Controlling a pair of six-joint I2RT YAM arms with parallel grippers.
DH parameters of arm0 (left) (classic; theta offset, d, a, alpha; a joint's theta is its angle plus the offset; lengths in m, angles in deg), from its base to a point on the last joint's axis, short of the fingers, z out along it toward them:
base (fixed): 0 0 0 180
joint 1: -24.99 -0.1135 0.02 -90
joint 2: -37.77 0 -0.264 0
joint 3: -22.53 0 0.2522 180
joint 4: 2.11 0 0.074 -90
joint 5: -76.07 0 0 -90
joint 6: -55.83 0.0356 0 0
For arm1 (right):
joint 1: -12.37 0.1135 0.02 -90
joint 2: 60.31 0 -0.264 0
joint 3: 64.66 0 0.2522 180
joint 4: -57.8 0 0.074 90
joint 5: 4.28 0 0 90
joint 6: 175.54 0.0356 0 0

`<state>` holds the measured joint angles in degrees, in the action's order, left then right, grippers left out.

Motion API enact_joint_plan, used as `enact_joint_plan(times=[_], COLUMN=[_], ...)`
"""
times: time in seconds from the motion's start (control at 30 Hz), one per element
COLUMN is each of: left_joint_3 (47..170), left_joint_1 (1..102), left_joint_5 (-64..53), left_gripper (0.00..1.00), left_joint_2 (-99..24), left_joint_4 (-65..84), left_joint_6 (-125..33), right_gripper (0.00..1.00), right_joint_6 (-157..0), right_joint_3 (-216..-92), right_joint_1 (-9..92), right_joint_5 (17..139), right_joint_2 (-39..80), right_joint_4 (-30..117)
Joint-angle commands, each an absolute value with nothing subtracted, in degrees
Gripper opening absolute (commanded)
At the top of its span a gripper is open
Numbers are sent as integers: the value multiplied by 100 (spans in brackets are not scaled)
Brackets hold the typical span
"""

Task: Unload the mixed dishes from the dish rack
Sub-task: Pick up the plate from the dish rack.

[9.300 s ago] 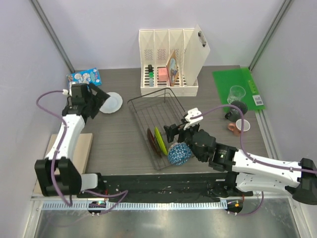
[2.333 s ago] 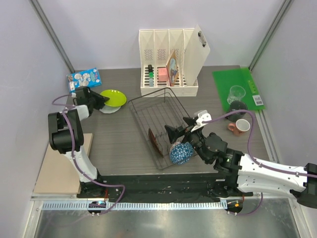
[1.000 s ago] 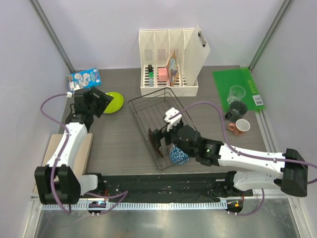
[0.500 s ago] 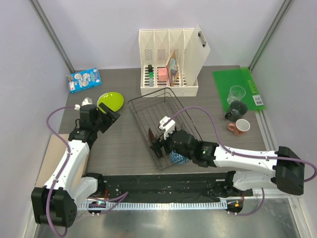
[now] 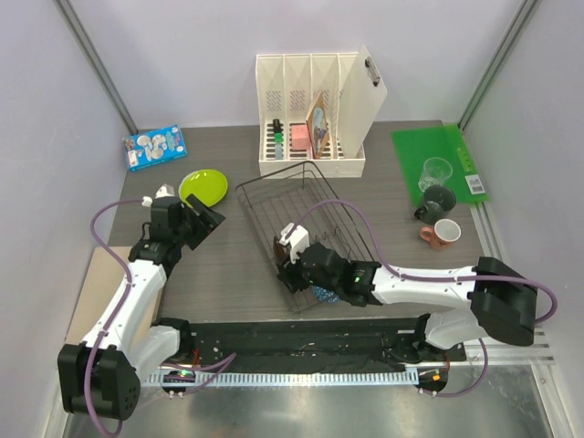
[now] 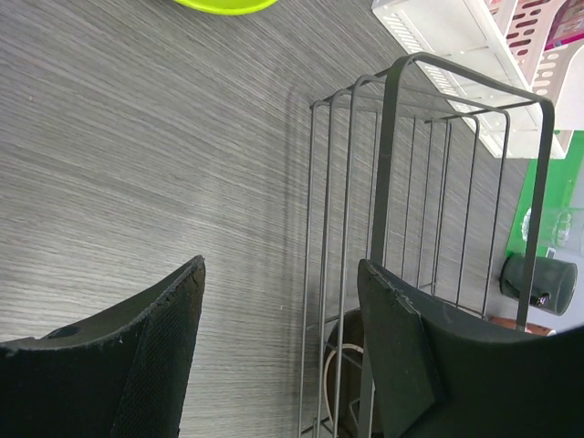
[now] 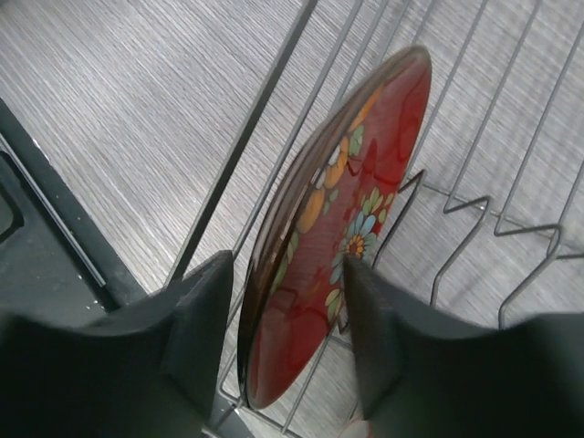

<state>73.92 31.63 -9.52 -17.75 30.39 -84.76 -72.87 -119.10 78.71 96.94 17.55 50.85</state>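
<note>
The dish rack [image 5: 251,203] stands mid-table. In its near left corner the red floral plate [image 7: 338,228] stands upright between the prongs. My right gripper [image 7: 283,269] straddles the plate's lower part, open: the right finger [image 7: 383,328] lies against its painted face, while a thin gap shows at the left finger. The blue patterned bowl [image 5: 321,294] peeks out under the right arm [image 5: 411,283]. My left gripper [image 5: 208,222] hangs open and empty left of the rack [image 6: 392,137]. Behind it on the table lies the lime-green plate [image 5: 204,186]. Glass [image 5: 436,172], dark grey mug [image 5: 436,201] and pink mug [image 5: 445,232] stand at the right.
A cream file holder [image 5: 310,119] stands right behind the rack. A green mat [image 5: 438,151] lies at the back right, a blue packet [image 5: 153,146] at the back left and a wooden board [image 5: 100,301] at the near left.
My right gripper has slid left and down onto the red floral plate, and its jaws have narrowed around it. The left gripper has drawn back from the lime-green plate, still open.
</note>
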Motion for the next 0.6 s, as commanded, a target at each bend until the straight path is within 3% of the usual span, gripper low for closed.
enact_joint_plan(times=[0.0,0.07,0.27,0.57], left_joint_3=[7426,7417,7409,7400], left_joint_1=[3176,3176,3176,3176], left_joint_5=[-892,-883,-821,-725], left_gripper=[67,67,67,67], left_joint_2=[-1672,-1689,-1760,-1847], left_joint_4=[2949,2940,2896,2861], left_joint_6=[-8444,-8453,-8480,-8497], right_gripper=[44,28,3,1], right_joint_6=[-7262,-7262,-7288,-7358], right_joint_3=[-12025,-11964,-11867,-12289], right_joint_1=[7864,7872,7864,7881], right_joint_5=[9723,9802,9943,9872], right_joint_2=[1677,1537,1185,614], right_joint_4=[5467,5485,5432,4844])
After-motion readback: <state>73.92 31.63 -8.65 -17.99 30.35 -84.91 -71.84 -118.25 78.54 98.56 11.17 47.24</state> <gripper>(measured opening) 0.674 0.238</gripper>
